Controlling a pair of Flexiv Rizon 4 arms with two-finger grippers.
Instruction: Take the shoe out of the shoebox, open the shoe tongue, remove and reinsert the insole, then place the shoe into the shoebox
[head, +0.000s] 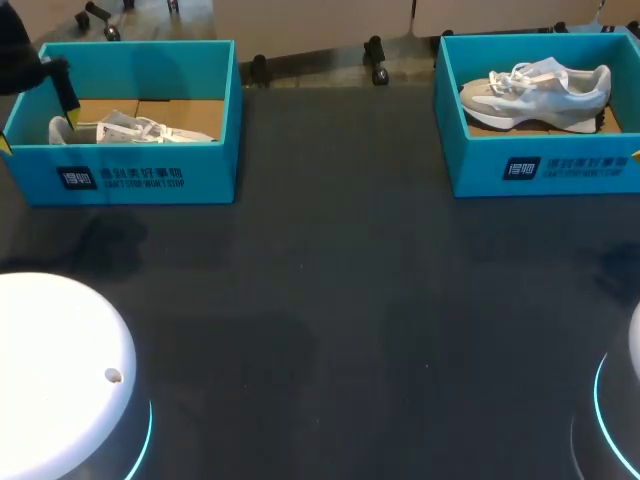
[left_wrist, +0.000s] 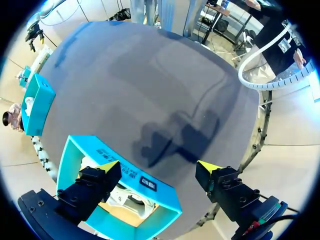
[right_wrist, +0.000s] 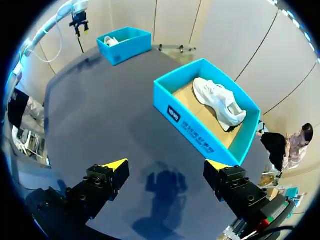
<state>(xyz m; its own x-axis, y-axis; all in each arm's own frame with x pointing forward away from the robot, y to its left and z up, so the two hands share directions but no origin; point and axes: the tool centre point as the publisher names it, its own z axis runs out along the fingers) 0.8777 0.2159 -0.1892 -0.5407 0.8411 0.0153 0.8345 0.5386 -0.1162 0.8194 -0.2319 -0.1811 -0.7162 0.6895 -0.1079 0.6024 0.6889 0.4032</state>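
Noted: left gripper (left_wrist: 159, 169) spread wide above left box (left_wrist: 67, 155), evidently positioned to lift its shoe (left_wrist: 131, 201); right gripper (right_wrist: 166, 166) likewise agape, short of right box (right_wrist: 200, 135)

On the table (head: 330, 300), well apart: the left shoebox (head: 150, 178) holds a white shoe (head: 130, 130), the right shoebox (head: 580, 168) a grey shoe (head: 540, 92).

The head view is dim. The dark counter (head: 330, 300) soaks up light, with only faint, soft shadows in front of the left shoebox (head: 125, 120). The white arm base (head: 55, 370) glares brightly, edged by a glowing cyan ring (head: 146, 440). The wrist views are brighter and lit from overhead. The left gripper (left_wrist: 157, 166) and right gripper (right_wrist: 166, 164) each throw a dark, soft-edged shadow on the counter ahead.
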